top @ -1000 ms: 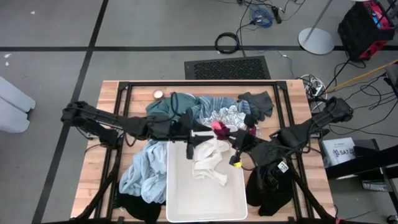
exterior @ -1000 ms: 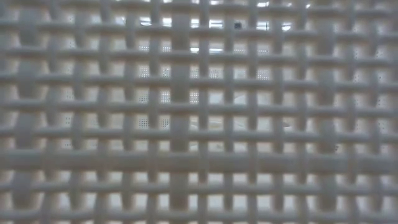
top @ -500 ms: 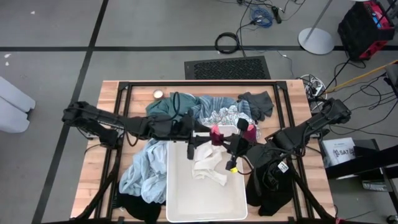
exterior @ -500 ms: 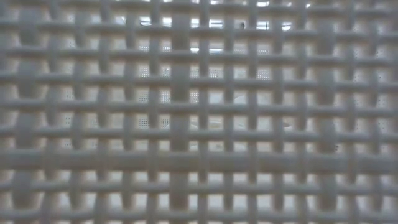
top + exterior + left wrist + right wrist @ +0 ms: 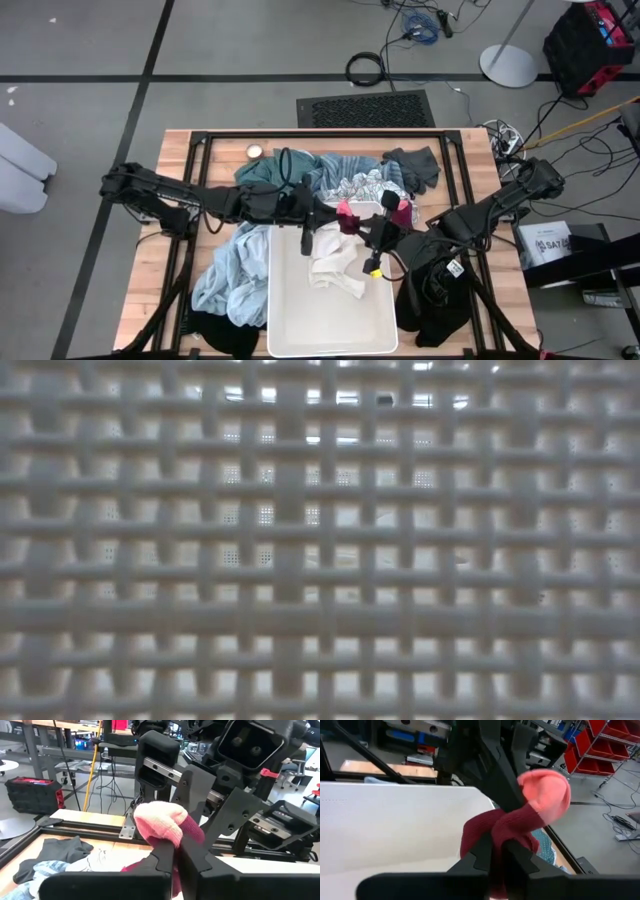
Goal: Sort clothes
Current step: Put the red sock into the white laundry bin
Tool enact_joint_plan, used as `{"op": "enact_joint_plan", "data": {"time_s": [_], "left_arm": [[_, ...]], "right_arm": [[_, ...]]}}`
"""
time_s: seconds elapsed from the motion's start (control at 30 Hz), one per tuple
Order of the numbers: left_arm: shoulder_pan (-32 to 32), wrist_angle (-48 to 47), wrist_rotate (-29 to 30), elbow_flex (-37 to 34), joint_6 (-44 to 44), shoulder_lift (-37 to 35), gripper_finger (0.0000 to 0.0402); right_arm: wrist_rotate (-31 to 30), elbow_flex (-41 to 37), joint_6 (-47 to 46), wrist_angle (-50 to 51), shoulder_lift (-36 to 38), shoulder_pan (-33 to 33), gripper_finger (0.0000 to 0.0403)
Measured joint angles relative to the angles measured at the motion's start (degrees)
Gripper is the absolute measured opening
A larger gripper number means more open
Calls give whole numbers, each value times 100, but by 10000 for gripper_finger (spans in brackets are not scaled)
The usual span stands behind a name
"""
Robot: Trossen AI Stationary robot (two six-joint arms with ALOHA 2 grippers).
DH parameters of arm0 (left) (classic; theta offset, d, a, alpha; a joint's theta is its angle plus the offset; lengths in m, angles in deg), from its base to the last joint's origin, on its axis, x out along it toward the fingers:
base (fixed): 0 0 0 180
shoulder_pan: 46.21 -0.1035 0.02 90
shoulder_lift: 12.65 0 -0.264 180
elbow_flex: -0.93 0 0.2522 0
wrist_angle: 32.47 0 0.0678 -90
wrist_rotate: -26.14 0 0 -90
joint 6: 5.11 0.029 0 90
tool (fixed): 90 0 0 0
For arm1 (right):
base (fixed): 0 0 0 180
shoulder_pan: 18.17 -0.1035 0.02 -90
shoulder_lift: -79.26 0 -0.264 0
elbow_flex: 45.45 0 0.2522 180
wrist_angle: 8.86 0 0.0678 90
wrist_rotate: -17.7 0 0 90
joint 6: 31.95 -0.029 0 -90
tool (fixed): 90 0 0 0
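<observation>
A pink-magenta sock (image 5: pixel 347 215) hangs in the air over the far end of the white bin (image 5: pixel 375 320), between my two grippers. My left gripper (image 5: pixel 333 214) comes in from the table's left and is shut on it. My right gripper (image 5: pixel 366 226) comes in from the right and is shut on it too. The sock's pale pink end (image 5: pixel 159 819) bulges above the left fingers, and its dark magenta part (image 5: pixel 485 832) runs down between the right fingers. A white garment (image 5: pixel 336 265) lies in the bin. My left gripper pinches the sock between its two fingers, just below the pale pink end (image 5: pixel 169 840), reaching in level from the table's left. The sock is clear of bin and table. My right gripper pinches the dark magenta part (image 5: pixel 506 832) between its fingers, slanting slightly down from the table's right. The pink end (image 5: pixel 546 794) sticks up past the fingers.
Clothes lie around the bin: teal (image 5: pixel 262 176) and striped (image 5: pixel 350 168) at the far side, dark grey (image 5: pixel 415 165) far right, light blue (image 5: pixel 228 272) left, black (image 5: pixel 432 298) right. The bin's lattice wall (image 5: pixel 320 540) fills the low view.
My right gripper has carried the sock a little toward the table's left and near edge, up to my left gripper's fingers. The sock stays lifted clear, now held from both sides.
</observation>
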Motion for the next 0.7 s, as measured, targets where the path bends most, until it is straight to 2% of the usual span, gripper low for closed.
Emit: {"op": "enact_joint_plan", "data": {"time_s": [0.23, 0.53, 0.7], "left_arm": [[0, -26, -7, 0, 152, -33, 5], [-2, -195, 141, 4, 350, -225, 4], [-4, -777, -798, 4, 228, -310, 3]], "right_arm": [[-39, 0, -54, 822, 77, -61, 57], [-183, 4, -442, 1182, 611, -390, 109], [-814, 4, -1457, 2278, 862, -593, 122]]}}
